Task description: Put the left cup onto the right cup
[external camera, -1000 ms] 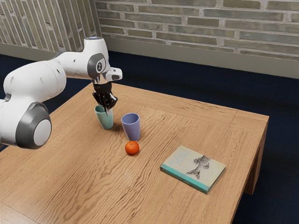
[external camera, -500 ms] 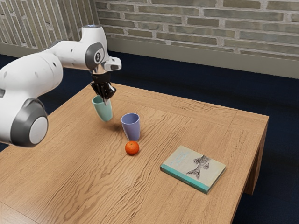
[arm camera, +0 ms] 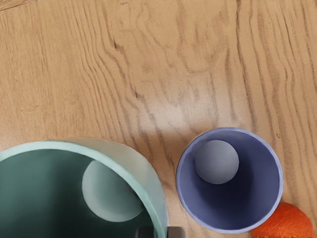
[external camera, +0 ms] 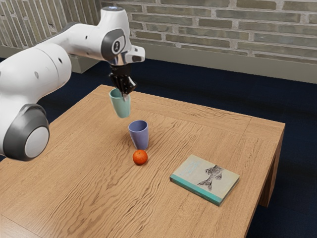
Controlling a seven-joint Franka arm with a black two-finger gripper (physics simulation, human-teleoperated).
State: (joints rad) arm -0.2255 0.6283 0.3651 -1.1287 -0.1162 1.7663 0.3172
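Observation:
My gripper [external camera: 123, 91] is shut on the rim of the teal cup [external camera: 120, 104], which hangs in the air, slightly tilted, above the table [external camera: 89, 198]. The purple cup [external camera: 138, 134] stands upright on the wood just below it and a little toward the exterior view's right. In the wrist view the teal cup [arm camera: 74, 193] looms large and open right under my hand, and the purple cup [arm camera: 229, 179] sits beside it, seen from straight above with its inside bare.
An orange [external camera: 140, 157] lies on the table close in front of the purple cup and shows beside it as the orange [arm camera: 285, 223] in the wrist view. A book [external camera: 204, 179] lies flat further toward the exterior view's right.
The teal cup has left the table: my gripper carried it upward and toward the exterior view's right, nearer the purple cup. The purple cup, orange and book have stayed put.

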